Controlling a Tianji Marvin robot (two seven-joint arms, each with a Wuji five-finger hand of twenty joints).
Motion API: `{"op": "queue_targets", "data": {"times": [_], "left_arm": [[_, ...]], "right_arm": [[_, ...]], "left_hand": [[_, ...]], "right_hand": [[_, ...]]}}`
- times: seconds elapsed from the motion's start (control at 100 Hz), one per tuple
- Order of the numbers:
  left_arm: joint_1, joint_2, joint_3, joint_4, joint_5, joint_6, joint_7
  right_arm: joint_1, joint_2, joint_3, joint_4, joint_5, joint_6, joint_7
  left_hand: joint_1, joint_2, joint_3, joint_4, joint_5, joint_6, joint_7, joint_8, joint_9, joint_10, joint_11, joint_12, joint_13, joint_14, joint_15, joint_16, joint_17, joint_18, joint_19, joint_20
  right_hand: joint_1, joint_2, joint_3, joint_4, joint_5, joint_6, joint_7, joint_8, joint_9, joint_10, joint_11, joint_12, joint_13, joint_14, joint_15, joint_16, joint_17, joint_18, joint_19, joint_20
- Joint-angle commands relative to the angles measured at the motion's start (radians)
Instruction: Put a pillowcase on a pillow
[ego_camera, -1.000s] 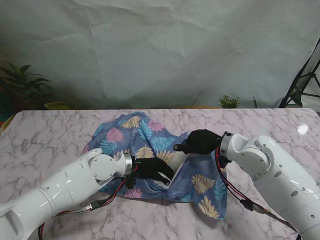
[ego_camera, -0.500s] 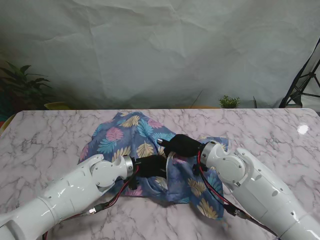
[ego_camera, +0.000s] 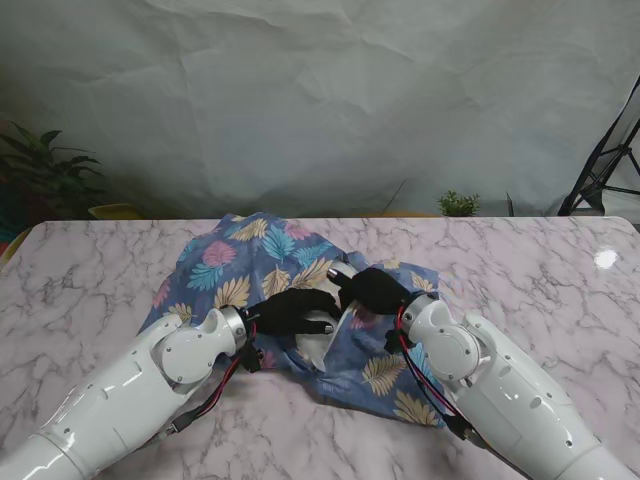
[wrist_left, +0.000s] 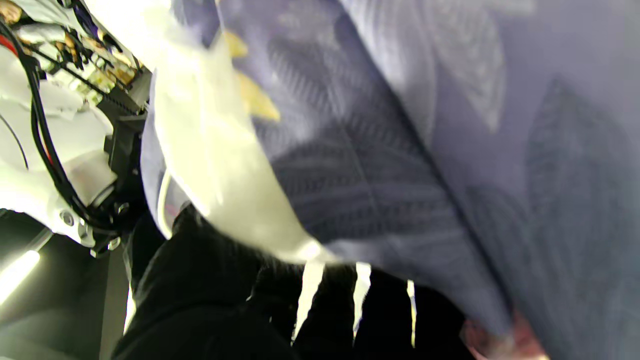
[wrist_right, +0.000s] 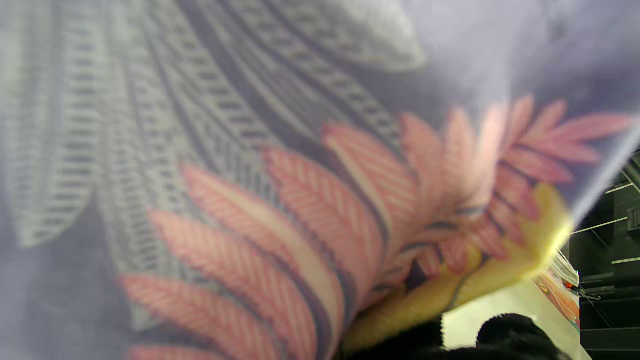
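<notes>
The blue pillowcase (ego_camera: 262, 262) with pink, yellow and teal leaves lies bunched in the middle of the marble table (ego_camera: 80, 270). A strip of the white pillow (ego_camera: 314, 346) shows at its opening; the rest is hidden inside. My left hand (ego_camera: 295, 312), in a black glove, is curled at that opening with the pillow (wrist_left: 200, 135) against its fingers (wrist_left: 330, 320). Just to its right, my right hand (ego_camera: 372, 288) is shut on the pillowcase edge. The printed cloth (wrist_right: 310, 200) fills the right wrist view, and only a fingertip (wrist_right: 510, 330) shows there.
Loose pillowcase cloth (ego_camera: 400, 385) trails toward me under my right forearm (ego_camera: 490, 375). A crumpled white backdrop (ego_camera: 320, 100) stands behind the table. A green plant (ego_camera: 40, 165) is at the far left, a small plant (ego_camera: 459, 203) and a light stand (ego_camera: 605, 160) at the far right.
My right hand has swung left, dragging the pillowcase edge toward the left hand. My left hand has moved farther from me. The cloth has bunched up and more white pillow shows.
</notes>
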Motion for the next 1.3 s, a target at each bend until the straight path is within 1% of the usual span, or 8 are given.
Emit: {"op": "queue_targets", "data": {"times": [0.0,0.19,0.31,0.36,0.47,0.88,1.08,1.29], "left_arm": [[0.006,0.003,-0.01,-0.013,-0.004,-0.005,0.003],[0.035,-0.006,-0.058,-0.03,-0.029,-0.049,0.045],[0.06,-0.013,-0.099,-0.045,0.021,-0.085,0.115],[0.067,-0.008,-0.116,-0.057,0.082,-0.101,0.135],[0.082,0.019,-0.148,-0.092,0.121,-0.132,0.08],[0.001,0.058,-0.036,-0.057,0.188,-0.241,-0.02],[-0.1,0.062,0.098,0.016,0.214,-0.24,-0.044],[-0.176,0.054,0.202,0.058,0.18,-0.182,-0.074]], "right_arm": [[-0.004,0.006,0.008,-0.009,-0.001,0.006,0.005],[-0.008,0.013,0.024,-0.014,-0.017,0.007,0.022],[-0.007,0.015,0.029,-0.014,-0.017,0.01,0.03],[-0.007,0.016,0.031,-0.015,-0.016,0.012,0.034],[-0.004,0.016,0.033,-0.016,-0.015,0.018,0.04],[-0.007,0.016,0.043,-0.052,0.011,0.042,0.057],[-0.037,0.021,0.063,-0.114,0.054,0.052,0.094],[-0.074,0.043,0.082,-0.194,0.106,0.031,0.193]], "left_hand": [[-0.044,0.041,-0.03,0.02,-0.075,0.007,-0.057,-0.026,-0.096,0.002,-0.045,-0.017,-0.086,0.023,-0.091,-0.038,-0.027,0.017,-0.071,-0.011],[-0.088,0.039,-0.031,0.019,-0.231,-0.038,-0.193,-0.058,-0.202,-0.016,-0.251,-0.09,-0.202,0.009,-0.351,-0.123,-0.043,0.004,-0.373,-0.013],[0.204,0.004,-0.015,0.014,-0.03,-0.096,-0.059,0.024,-0.069,-0.121,-0.17,-0.038,-0.137,-0.023,-0.3,-0.075,0.006,-0.019,-0.394,0.061],[0.338,-0.097,0.125,-0.007,0.115,-0.142,0.044,0.104,0.072,-0.141,-0.096,-0.02,-0.05,-0.034,-0.238,-0.064,0.05,-0.024,-0.346,0.078],[0.322,-0.111,0.472,-0.011,0.305,-0.195,0.24,0.01,0.275,-0.193,0.051,-0.051,0.08,-0.067,-0.103,-0.093,0.047,-0.047,-0.115,0.0],[0.327,-0.231,0.836,-0.088,0.426,-0.188,0.302,-0.102,0.464,-0.254,0.086,-0.129,0.229,-0.14,-0.005,-0.144,0.062,-0.118,0.091,-0.131],[0.319,-0.202,0.812,-0.069,0.367,-0.136,0.234,-0.138,0.377,-0.249,0.052,-0.162,0.167,-0.158,-0.026,-0.169,0.028,-0.175,0.07,-0.186],[0.311,-0.17,0.711,-0.056,0.102,-0.03,0.014,-0.222,0.031,-0.243,0.003,-0.191,-0.049,-0.167,-0.077,-0.192,0.014,-0.19,-0.157,-0.264]], "right_hand": [[0.023,-0.014,0.001,0.011,0.056,0.019,0.05,0.02,0.089,0.097,0.135,0.035,-0.001,-0.007,0.121,0.03,0.075,-0.319,0.265,0.05],[0.027,-0.018,0.007,0.014,0.059,0.017,0.089,0.028,0.088,0.1,0.177,0.052,-0.001,-0.016,0.149,0.047,0.079,-0.332,0.265,0.097],[0.028,-0.019,0.011,0.014,0.06,0.018,0.104,0.031,0.088,0.103,0.19,0.058,-0.001,-0.018,0.159,0.054,0.08,-0.337,0.265,0.117],[0.026,-0.019,0.011,0.014,0.06,0.019,0.109,0.032,0.088,0.104,0.195,0.06,-0.001,-0.019,0.163,0.057,0.081,-0.339,0.265,0.124],[0.024,-0.021,0.018,0.014,0.06,0.021,0.113,0.031,0.088,0.105,0.199,0.061,-0.001,-0.021,0.166,0.06,0.081,-0.342,0.265,0.133],[0.012,-0.024,0.035,0.011,0.063,0.028,0.14,0.038,0.087,0.109,0.226,0.072,-0.002,-0.029,0.186,0.073,0.083,-0.352,0.265,0.165],[0.013,-0.027,0.039,0.006,0.066,0.037,0.16,0.045,0.087,0.118,0.249,0.082,-0.002,-0.033,0.193,0.092,0.085,-0.354,0.265,0.189],[0.016,-0.027,0.04,0.004,0.066,0.037,0.165,0.048,0.087,0.118,0.255,0.085,-0.002,-0.038,0.193,0.101,0.085,-0.357,0.265,0.198]]}}
